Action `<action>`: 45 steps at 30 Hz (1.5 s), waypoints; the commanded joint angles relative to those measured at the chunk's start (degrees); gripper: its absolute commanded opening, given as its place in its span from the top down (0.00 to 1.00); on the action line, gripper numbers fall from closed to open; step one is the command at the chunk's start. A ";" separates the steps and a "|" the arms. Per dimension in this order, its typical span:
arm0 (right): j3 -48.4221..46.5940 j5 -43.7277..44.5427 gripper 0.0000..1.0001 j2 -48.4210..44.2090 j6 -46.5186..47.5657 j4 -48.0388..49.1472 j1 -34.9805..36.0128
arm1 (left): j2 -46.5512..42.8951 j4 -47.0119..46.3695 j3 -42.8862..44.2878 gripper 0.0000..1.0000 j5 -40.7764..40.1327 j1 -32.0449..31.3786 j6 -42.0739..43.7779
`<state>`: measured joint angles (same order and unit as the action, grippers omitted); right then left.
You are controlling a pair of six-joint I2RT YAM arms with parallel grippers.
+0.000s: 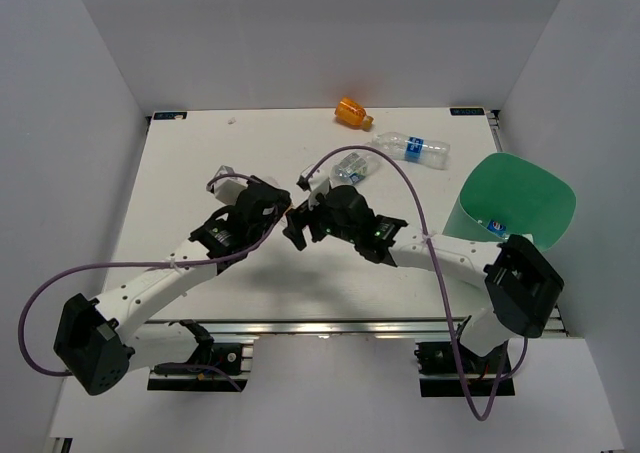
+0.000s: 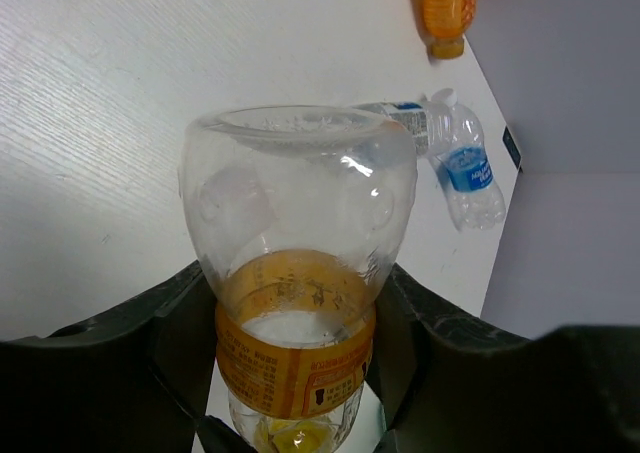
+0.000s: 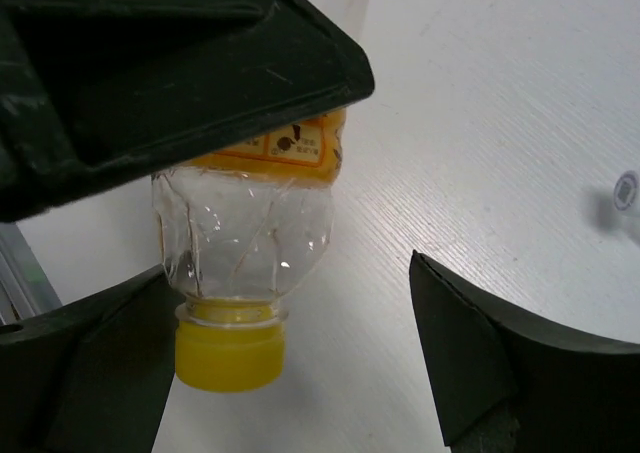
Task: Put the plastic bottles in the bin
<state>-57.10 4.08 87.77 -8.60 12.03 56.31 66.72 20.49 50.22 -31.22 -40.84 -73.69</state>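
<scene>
Recorded a white bench (image 1: 180, 173) with both arms bolted at its near edge. Found the left arm (image 1: 160, 283) reaching up and right and the right arm (image 1: 450, 255) reaching left, with the left end effector (image 1: 272, 213) and right end effector (image 1: 297, 225) facing each other, almost touching, near the bench centre. Could not resolve jaw positions or any held item from above. Located the orange bottle (image 1: 351, 111) lying at the far edge, the clear blue-labelled bottle (image 1: 414, 148) lying near it to the right, and a second clear bottle (image 1: 350, 166) lying just behind the right wrist. Located the green bin (image 1: 520, 193) at the right edge, well apart from the end effectors. Noted purple cables (image 1: 40, 308) looping off both arms.
</scene>
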 commanded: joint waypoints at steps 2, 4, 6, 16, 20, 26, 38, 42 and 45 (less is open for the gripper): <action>-3.45 0.94 0.14 2.66 -0.28 5.63 0.11 | -2.56 -0.10 -0.91 0.66 -1.30 -1.52 -1.81; -3.98 -0.91 0.25 3.55 -0.28 6.07 0.11 | -2.73 -0.10 -1.00 0.67 -1.21 -1.79 -2.07; -3.89 -1.44 0.39 3.73 -0.28 6.68 0.11 | -2.73 -0.36 -0.91 0.67 -0.86 -1.96 -1.90; 1.29 2.24 0.90 -1.63 -2.30 10.73 0.11 | -5.28 -3.79 -3.02 0.65 0.99 -2.14 0.47; 2.78 3.74 1.00 -3.48 -2.47 10.56 0.11 | -5.37 -1.86 -1.18 0.64 0.64 -2.14 1.71; 3.93 3.31 1.00 -5.50 -2.74 10.29 0.11 | -5.72 -2.74 -2.05 0.37 1.51 -2.14 2.58; 0.59 9.80 1.00 -8.93 -4.41 -0.33 -1.11 | -6.07 7.72 7.96 0.02 -12.60 -2.14 8.12; 0.23 11.57 1.00 -11.20 -4.32 -3.68 -2.96 | -8.71 11.23 10.42 0.02 -21.94 -1.70 7.94; 0.15 14.36 1.00 -14.62 -2.92 -6.05 -4.19 | -10.46 12.55 12.01 0.02 -26.06 -0.39 9.44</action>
<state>-54.33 13.91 77.89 -11.94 7.88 53.12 59.18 29.54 59.18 -48.45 -42.35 -66.17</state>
